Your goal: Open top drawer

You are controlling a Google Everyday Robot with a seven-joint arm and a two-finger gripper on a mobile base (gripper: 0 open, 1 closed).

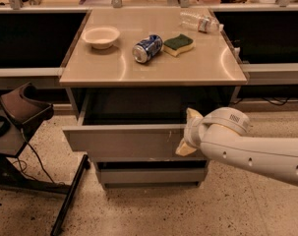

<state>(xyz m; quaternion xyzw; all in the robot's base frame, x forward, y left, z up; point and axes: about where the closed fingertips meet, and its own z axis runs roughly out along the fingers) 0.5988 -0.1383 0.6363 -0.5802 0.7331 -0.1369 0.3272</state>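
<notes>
The top drawer (124, 141) is a wide grey handleless drawer under the beige tabletop (153, 58). It stands pulled out toward me, with a dark gap behind its front. Small pale scratches show right of centre on its front. My gripper (188, 134) is at the right end of the drawer front, one pale finger above the top edge and one below against the front. My white arm (252, 149) comes in from the right and hides the drawer's right end. A narrower grey drawer (148, 173) sits closed below.
On the tabletop lie a white bowl (101, 36), a blue can on its side (147, 48), a green-and-yellow sponge (178, 44) and a clear plastic bottle (200, 21). A dark stand with cables (20, 127) is at the left on the speckled floor.
</notes>
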